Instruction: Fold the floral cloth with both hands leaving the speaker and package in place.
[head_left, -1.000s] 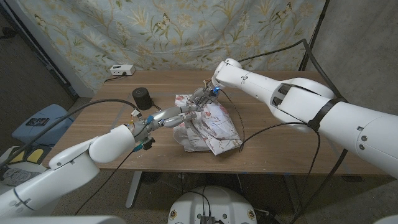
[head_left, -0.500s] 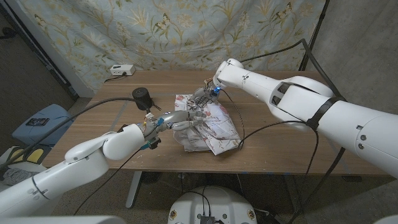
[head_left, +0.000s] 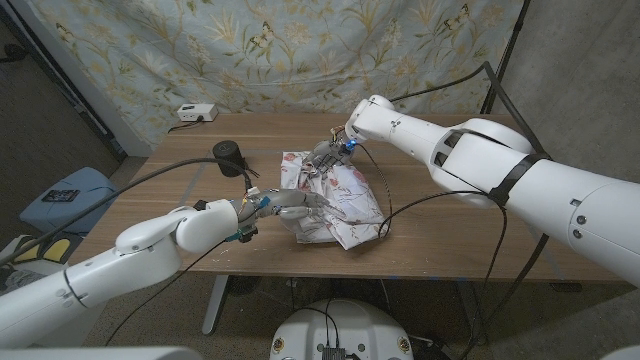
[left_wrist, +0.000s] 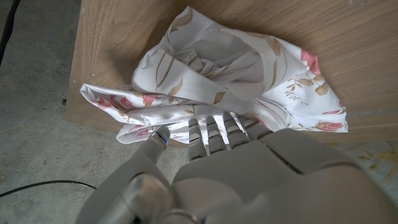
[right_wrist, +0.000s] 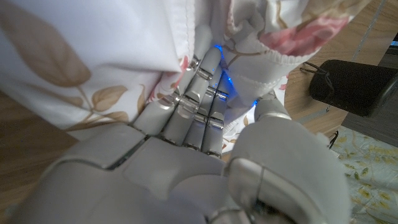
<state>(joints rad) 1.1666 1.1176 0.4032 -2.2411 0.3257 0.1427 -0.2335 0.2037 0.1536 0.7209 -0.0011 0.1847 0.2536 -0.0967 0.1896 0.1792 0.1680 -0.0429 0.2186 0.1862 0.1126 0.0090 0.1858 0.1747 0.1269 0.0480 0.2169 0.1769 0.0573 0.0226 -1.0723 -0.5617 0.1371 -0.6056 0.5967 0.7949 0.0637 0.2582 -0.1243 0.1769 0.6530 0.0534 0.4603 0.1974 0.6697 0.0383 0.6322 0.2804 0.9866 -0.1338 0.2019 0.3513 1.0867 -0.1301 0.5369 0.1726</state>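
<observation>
The floral cloth (head_left: 350, 205) lies crumpled in the middle of the wooden table (head_left: 450, 225). My left hand (head_left: 285, 204) reaches in from the near left, fingers straight and apart, their tips touching the cloth's (left_wrist: 236, 68) near edge; this hand (left_wrist: 217, 155) holds nothing. At the cloth's far edge my right hand (head_left: 325, 157) has its fingers (right_wrist: 199, 93) pushed into the folds (right_wrist: 81, 56), and a hem lies between thumb and fingers. The black speaker (head_left: 229, 156) stands left of the cloth and shows beside my right hand (right_wrist: 360, 87). A small white package (head_left: 195, 113) sits at the table's far left.
A flower-print curtain (head_left: 280, 45) hangs behind the table. Black cables (head_left: 380, 200) trail from both arms across the cloth and table. The table's near edge (left_wrist: 81, 93) runs close to the cloth, with floor beyond it. Blue items (head_left: 60, 195) lie on the floor at the left.
My left arm has come down and its hand has turned a little at the cloth's near left edge. The right hand has stayed at the far edge.
</observation>
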